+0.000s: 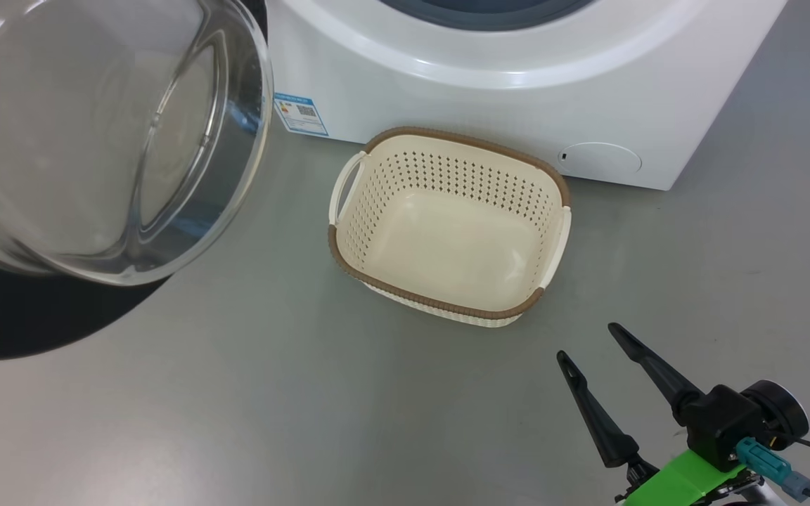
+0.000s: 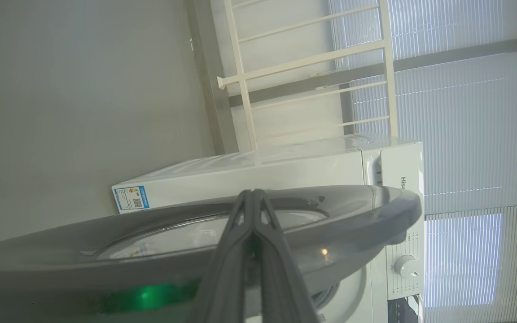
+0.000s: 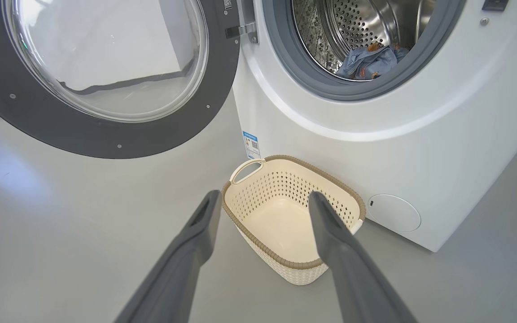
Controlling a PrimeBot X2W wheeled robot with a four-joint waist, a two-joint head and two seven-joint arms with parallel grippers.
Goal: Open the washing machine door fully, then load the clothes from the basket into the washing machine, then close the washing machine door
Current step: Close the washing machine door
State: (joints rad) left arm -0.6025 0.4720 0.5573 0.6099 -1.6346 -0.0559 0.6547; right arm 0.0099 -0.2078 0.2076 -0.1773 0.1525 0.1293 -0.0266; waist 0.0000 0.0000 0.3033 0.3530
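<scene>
Far left: door [image 1: 25,323] swung wide open, black ring and bulging clear glass bowl [image 1: 81,140] facing the head camera, hanging over the grey floor [image 1: 236,407]. Left gripper [image 2: 251,194], in its own wrist view: jaws fully closed, the two fingers pressed flat together with nothing between them. The tips sit in front of the door's outer ring; contact cannot be told. A metal hinge [image 3: 240,30] joins the door to the washing machine [image 1: 489,98] at the left edge of the opening. Blue sticker [image 1: 299,114] low on the machine's front left corner.

Next right: basket [image 1: 370,218] upright on the floor just in front of the machine, far rim near the front panel, touching or not unclear. It is empty, bare cream bottom showing, with a handle at each short end.

Above it in the right wrist view, a grey gasket [image 3: 285,67] rings the opening, with the steel drum [image 3: 361,22] behind. Clothes [image 3: 368,60] lie in the drum, a light blue bundle with orange print, low down near the gasket lip. Round filter cap [image 1: 600,160] low on the front panel, right of the basket.

Far right, lower corner of the head view: right gripper [image 1: 586,341], jaws spread wide and holding nothing, above the floor, apart from the basket, fingers pointing toward it.
</scene>
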